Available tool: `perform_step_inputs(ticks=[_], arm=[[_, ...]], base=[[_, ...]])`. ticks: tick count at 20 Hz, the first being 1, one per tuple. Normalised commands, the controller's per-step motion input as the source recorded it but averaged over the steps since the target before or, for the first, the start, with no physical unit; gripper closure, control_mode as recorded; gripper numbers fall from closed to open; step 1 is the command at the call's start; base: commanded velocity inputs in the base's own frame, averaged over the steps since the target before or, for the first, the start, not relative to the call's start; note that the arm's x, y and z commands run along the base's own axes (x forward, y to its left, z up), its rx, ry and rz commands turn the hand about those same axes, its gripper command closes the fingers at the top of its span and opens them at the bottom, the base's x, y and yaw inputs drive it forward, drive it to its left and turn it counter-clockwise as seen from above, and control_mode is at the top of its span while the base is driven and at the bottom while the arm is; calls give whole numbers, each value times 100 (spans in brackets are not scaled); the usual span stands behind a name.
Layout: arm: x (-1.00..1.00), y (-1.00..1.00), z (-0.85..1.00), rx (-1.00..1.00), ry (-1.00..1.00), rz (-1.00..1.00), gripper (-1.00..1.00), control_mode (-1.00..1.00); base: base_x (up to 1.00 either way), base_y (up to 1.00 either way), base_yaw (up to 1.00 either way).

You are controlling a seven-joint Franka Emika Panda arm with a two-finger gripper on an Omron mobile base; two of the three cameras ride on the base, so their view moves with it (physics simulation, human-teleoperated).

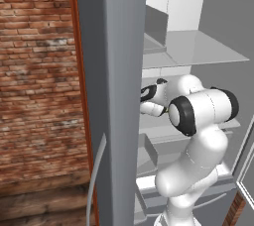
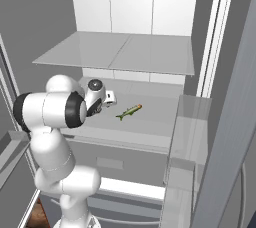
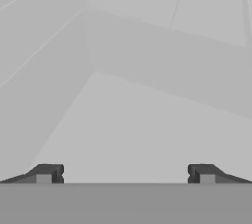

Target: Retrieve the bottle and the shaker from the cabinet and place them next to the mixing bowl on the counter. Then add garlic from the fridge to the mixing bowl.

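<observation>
So the arm is reaching into the open fridge (image 2: 150, 2), hand over the left side of the middle shelf (image 2: 150, 122). The fingers (image 3: 125, 174) are spread as wide as they go with nothing between them, just pale shelf ahead. A small green-and-orange thing (image 2: 129, 112) lies on that shelf, near the hand; can't tell if it's the garlic.

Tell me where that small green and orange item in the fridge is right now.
In the right base view it lies on the fridge's middle shelf, just right of the open gripper and below the upper glass shelf.
</observation>
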Motion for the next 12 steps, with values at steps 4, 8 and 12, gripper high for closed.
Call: perform_step_inputs(ticks=[4, 8, 12], arm=[[-5, -27, -12, 0, 1, -6, -100, -100], [-16, -29, -4, 0, 3, -8, -100, -100], [-25, -9, 0, 0, 1, -4, -100, -100]], base=[[0, 0, 0], [0, 0, 0], [0, 0, 0]])
